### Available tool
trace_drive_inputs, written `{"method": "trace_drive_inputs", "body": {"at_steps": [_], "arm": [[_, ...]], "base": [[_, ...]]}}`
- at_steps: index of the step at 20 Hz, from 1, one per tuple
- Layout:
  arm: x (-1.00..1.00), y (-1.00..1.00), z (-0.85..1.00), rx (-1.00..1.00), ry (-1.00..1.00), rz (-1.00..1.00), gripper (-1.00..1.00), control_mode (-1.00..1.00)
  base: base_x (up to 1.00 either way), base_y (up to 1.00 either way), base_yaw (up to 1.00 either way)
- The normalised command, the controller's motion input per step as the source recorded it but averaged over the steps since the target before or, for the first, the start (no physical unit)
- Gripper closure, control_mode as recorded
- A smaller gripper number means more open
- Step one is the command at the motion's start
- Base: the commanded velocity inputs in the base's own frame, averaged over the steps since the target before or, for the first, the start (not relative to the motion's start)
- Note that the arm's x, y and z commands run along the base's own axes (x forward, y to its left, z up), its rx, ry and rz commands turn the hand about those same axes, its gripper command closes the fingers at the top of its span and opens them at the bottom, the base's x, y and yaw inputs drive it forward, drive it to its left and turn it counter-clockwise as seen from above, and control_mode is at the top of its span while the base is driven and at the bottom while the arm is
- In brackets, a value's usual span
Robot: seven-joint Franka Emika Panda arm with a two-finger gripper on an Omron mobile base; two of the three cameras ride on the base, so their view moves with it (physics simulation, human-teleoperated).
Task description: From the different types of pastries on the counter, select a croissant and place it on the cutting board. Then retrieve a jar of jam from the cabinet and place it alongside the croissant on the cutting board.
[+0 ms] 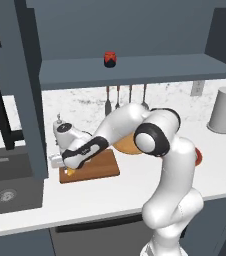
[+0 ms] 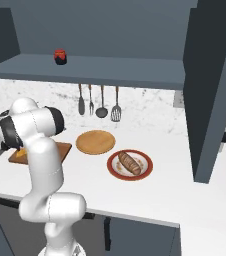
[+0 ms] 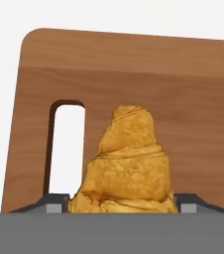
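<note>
Croissant (image 3: 126,166) gripped btwn fingers (image 3: 54,203) over cutting board (image 3: 183,99).

Clearance around the cutting board (image 1: 97,167) and cabinet shelf (image 1: 150,67)

Board top bare beyond the croissant (image 3: 126,166) and handle slot (image 3: 67,146). Dark cabinet side panel (image 1: 32,90) stands close on the board's sink side. Hanging utensils (image 2: 99,102) crowd the wall behind the round plate (image 2: 95,142). Shelf open around the jam jar (image 1: 110,59).
</note>
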Motion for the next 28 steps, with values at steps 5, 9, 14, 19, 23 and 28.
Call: {"method": "trace_drive_inputs", "body": {"at_steps": [5, 9, 14, 19, 23, 28], "arm": [[0.0, -0.01, 0.08, 0.0, -0.01, 0.0, -1.0, -1.0], [-0.12, -0.01, 0.61, 0.0, -0.05, 0.0, -1.0, -1.0], [-0.29, -0.21, 0.52, 0.0, -0.07, 0.0, -1.0, -1.0], [-0.5, -0.78, 0.12, 0.01, -0.06, 0.01, -1.0, -1.0], [-0.37, -1.0, 0.02, 0.02, 0.0, 0.01, -1.0, -1.0], [-0.19, -0.84, 0.34, 0.0, 0.0, 0.0, -1.0, -1.0]], "base": [[0.0, 0.0, 0.0], [0.0, 0.0, 0.0], [0.0, 0.0, 0.0], [0.0, 0.0, 0.0], [0.0, 0.0, 0.0], [0.0, 0.0, 0.0]]}}
